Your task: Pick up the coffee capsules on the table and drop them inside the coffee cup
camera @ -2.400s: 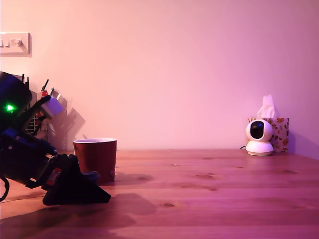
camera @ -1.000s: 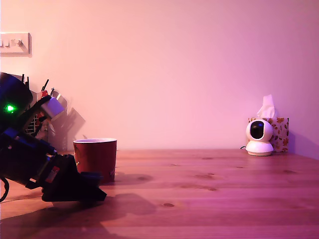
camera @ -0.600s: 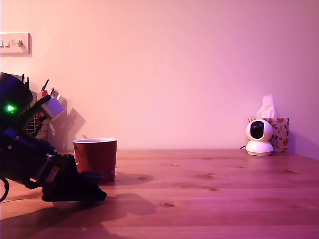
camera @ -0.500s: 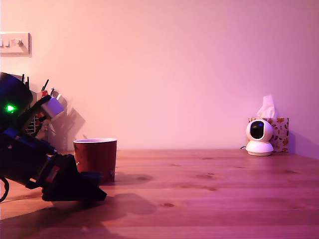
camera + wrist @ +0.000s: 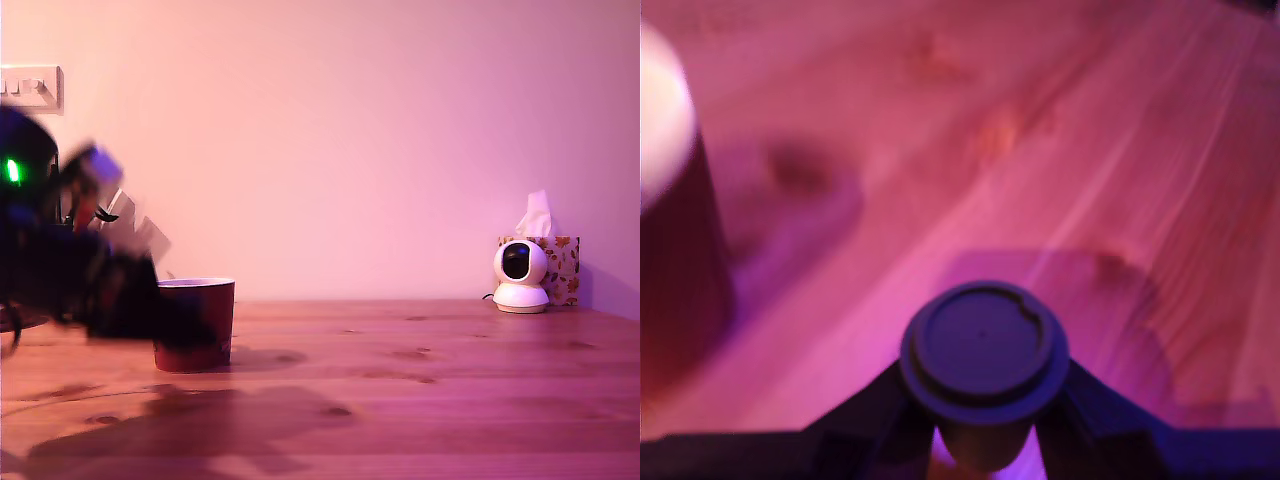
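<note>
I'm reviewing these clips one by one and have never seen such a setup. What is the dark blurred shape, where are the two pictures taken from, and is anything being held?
The dark blurred shape is a single robot arm in motion. The exterior view looks across a wooden table from the side; the wrist view comes from a camera on the arm, looking past its tool. The tool is shut on a small dark coffee capsule, seen lid-on. Beside it stands the red coffee cup. At the exterior view's far right sit a small white camera and a tissue box.
</note>
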Robot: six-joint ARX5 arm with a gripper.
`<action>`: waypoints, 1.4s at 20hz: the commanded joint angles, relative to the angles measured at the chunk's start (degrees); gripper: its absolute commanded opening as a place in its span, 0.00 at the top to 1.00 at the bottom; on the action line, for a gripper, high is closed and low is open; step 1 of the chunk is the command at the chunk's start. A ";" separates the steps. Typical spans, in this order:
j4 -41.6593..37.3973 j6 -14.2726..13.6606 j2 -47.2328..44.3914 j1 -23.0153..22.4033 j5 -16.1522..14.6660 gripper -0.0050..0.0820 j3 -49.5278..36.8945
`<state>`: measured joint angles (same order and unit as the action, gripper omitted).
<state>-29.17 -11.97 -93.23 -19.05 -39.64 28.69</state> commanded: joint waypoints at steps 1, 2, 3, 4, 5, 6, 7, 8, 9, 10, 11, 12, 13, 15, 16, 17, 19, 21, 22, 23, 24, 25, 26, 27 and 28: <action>1.70 0.50 2.80 -0.22 -0.39 0.78 -0.04; 3.32 1.03 4.59 -0.22 -0.37 0.78 -0.04; 4.59 1.20 6.29 -0.22 -0.31 0.78 -0.04; 5.99 1.73 8.17 -0.22 -0.20 0.78 -0.04; 7.15 1.70 9.94 -0.22 0.04 0.78 -0.02; 8.37 1.70 11.43 -0.20 0.44 0.78 0.17; 9.90 1.77 12.90 -0.20 1.09 0.78 0.57; 11.37 1.77 13.99 -0.20 1.81 0.78 1.16; 13.18 1.77 14.67 -0.20 2.45 0.78 2.05; 15.26 1.79 14.99 -0.22 2.99 0.78 3.34; 16.90 2.10 14.99 -0.20 3.34 0.78 4.85; 19.52 2.14 14.97 -0.22 4.24 0.78 6.43; 21.49 2.14 14.95 -0.22 5.09 0.78 7.96; 24.76 2.14 14.95 -0.22 7.04 0.78 10.86; 26.36 2.14 14.95 -0.20 8.09 0.78 12.20; 27.78 2.14 14.93 -0.20 9.14 0.78 13.38; 30.23 2.14 14.91 -0.22 11.45 0.78 15.45; 31.36 2.14 14.91 -0.22 13.25 0.78 16.90; 31.36 2.45 14.91 -0.20 14.05 0.78 17.22; 31.43 3.02 14.91 -0.22 14.78 0.78 17.44; 31.58 3.06 14.88 -0.22 15.06 0.78 17.53; 31.80 3.04 14.86 -0.22 15.39 0.78 17.57; 32.06 3.04 14.80 -0.22 16.06 0.78 17.59; 32.28 3.08 14.45 -0.22 16.85 0.78 17.77; 32.81 3.19 13.70 -0.20 17.11 0.78 18.45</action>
<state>3.70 -9.13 -78.50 -19.09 -22.65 45.74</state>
